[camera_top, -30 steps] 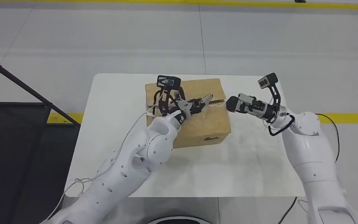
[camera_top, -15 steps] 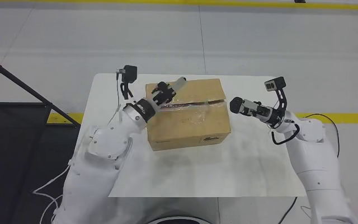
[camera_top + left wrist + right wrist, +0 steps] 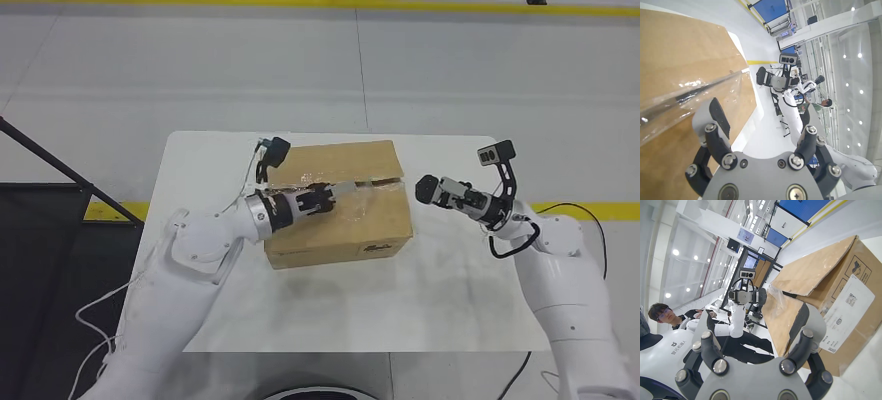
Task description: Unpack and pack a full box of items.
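Cardboard box (image 3: 350,228) stands at the middle of the white table (image 3: 440,300), its 2 top flaps down. Clear tape (image 3: 696,89) runs along the seam between them, wrinkled and partly lifted at the end nearer the right arm. Left gripper (image 3: 332,194) lies over the box top, on the seam line; its 2 fingers are spread wide with nothing between them, 1 pad (image 3: 719,113) just beside the tape. Right gripper (image 3: 421,188) hangs off the box's end face, near it but apart, aimed at the seam, likewise spread wide and empty.
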Robot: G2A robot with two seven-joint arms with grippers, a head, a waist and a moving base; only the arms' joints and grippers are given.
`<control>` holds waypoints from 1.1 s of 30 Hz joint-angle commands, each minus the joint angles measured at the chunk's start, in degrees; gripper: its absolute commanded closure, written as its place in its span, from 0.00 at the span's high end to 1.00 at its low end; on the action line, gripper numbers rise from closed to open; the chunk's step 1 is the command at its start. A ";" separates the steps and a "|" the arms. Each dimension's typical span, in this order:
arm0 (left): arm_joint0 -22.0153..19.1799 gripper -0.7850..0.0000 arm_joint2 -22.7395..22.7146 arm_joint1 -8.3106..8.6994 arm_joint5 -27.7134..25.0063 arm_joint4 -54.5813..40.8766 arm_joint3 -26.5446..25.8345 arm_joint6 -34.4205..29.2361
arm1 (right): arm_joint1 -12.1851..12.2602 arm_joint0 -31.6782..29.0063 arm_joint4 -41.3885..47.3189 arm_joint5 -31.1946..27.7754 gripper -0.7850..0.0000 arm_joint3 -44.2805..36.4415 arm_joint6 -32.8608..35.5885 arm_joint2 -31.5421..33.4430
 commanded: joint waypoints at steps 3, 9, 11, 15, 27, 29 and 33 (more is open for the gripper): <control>-3.58 1.00 3.46 -0.71 1.03 -1.06 4.45 1.08 | 0.30 -0.13 0.62 -0.01 1.00 0.45 -0.01 0.07; -7.59 1.00 7.38 -1.58 1.85 -0.69 9.77 2.19 | 0.78 -0.49 1.52 -0.18 1.00 0.98 -0.18 0.24; -8.36 1.00 8.46 -1.84 1.72 -0.43 10.69 2.93 | 0.93 -0.53 1.80 -0.25 1.00 1.18 -0.25 0.23; -9.63 1.00 9.84 -2.32 1.67 -0.87 11.87 4.27 | 1.16 -0.43 2.17 -0.26 1.00 1.57 -0.25 -0.04; -14.30 1.00 13.82 -4.30 1.52 -5.05 16.33 7.80 | 1.65 0.25 3.55 -0.68 1.00 3.04 -0.67 -1.07; -15.43 1.00 14.79 -4.78 1.47 -5.53 17.47 8.76 | 1.80 0.14 3.84 -0.82 1.00 3.32 -0.81 -0.97; -17.62 1.00 16.60 -5.87 1.42 -7.02 19.95 10.95 | 2.17 -0.51 4.42 -1.27 1.00 3.63 -1.26 -0.50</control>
